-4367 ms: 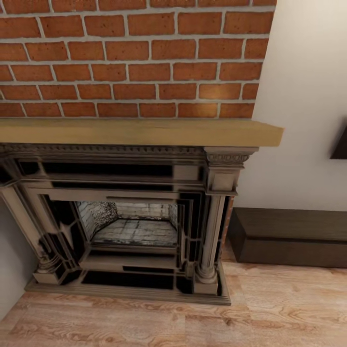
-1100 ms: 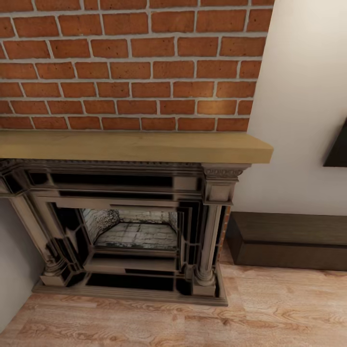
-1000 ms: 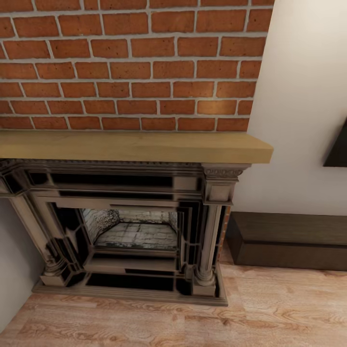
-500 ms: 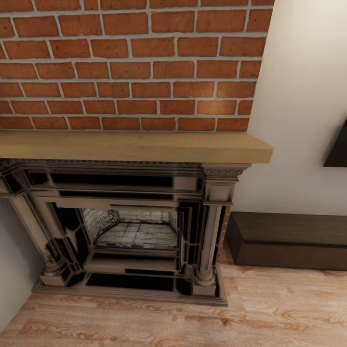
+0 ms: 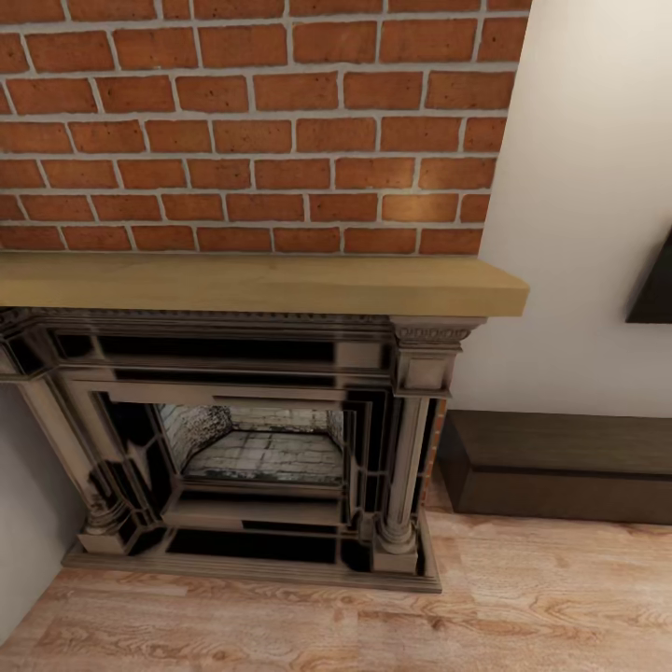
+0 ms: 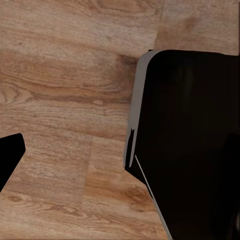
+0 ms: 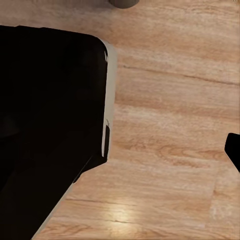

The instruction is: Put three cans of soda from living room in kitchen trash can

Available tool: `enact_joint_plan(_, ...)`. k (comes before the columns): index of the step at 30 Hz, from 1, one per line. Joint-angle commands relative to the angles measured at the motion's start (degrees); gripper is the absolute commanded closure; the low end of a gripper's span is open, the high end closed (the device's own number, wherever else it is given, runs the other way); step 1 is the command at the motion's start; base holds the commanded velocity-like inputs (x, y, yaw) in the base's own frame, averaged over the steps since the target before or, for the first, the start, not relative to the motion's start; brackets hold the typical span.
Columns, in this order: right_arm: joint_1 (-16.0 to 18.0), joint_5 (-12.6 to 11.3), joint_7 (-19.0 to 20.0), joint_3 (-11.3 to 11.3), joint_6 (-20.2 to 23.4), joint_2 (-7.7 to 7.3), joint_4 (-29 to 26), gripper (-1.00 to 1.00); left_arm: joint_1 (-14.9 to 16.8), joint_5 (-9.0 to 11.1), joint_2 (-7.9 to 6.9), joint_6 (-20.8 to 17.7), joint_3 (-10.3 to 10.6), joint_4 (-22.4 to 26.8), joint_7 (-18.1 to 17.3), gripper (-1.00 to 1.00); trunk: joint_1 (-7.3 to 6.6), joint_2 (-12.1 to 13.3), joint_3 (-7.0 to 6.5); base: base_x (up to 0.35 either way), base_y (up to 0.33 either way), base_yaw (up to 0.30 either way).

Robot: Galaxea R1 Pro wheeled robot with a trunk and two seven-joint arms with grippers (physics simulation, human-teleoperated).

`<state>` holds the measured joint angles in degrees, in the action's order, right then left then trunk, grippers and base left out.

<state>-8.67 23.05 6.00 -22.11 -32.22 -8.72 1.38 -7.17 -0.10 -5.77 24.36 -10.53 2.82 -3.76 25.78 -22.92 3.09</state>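
Note:
The cans of soda and the tash can are out of view. I face the living room's red brick chimney [image 5: 252,121] and, below it, the ornate dark fireplace [image 5: 252,448] with its tan mantel [image 5: 261,285], which is bare. In the left wrist view, my left gripper's dark fingertip [image 6: 9,159] shows at the picture's edge over the wood floor, with nothing beside it. In the right wrist view, my right gripper's fingertip [image 7: 234,149] shows likewise at the edge. Both grippers look open and hold nothing.
A long dark low bench [image 5: 560,467] stands against the white wall [image 5: 588,187] right of the fireplace. Light wood floor [image 5: 523,607] lies in front. My black base [image 6: 190,145] [image 7: 50,115] takes up much of both wrist views. A grey rounded thing [image 7: 124,2] sits on the floor.
Over the last second nothing has moved. Compared with 4.4 s ago the whole head view has shifted, with the mantel lower in the picture: the camera moved.

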Motion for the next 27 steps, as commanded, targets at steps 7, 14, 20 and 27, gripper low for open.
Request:
enact_joint_plan(7, 3.1, 0.06, 0.25, 0.1, 3.04, 0.22, -0.15, -1.0, 3.15, 0.09, 0.94, -8.19, 0.13, 0.63, -0.09, -1.0, 0.0, 0.0, 0.0, 0.0, 0.0, 0.0)
enact_joint_plan(14, 7.06, -0.03, 0.63, -0.02, 12.52, -0.41, -1.13, -1.0, 9.11, 0.13, -0.64, -15.3, 0.45, 0.63, 1.57, -1.0, 0.0, 0.0, 0.0, 0.0, 0.0, 0.0)
enact_joint_plan(20, 7.64, -0.17, 0.7, -0.18, 13.95, -1.33, -1.41, -1.0, 10.13, 0.47, -1.66, -15.05, 0.11, 0.58, 2.01, -1.0, 0.0, 0.0, 0.0, 0.0, 0.0, 0.0)
enact_joint_plan(27, 7.7, -0.18, 0.75, -1.82, 13.88, -2.67, -0.86, -1.0, 10.26, 0.62, -1.85, -13.25, -0.08, 0.22, 2.08, -1.0, 0.0, 0.0, 0.0, 0.0, 0.0, 0.0)
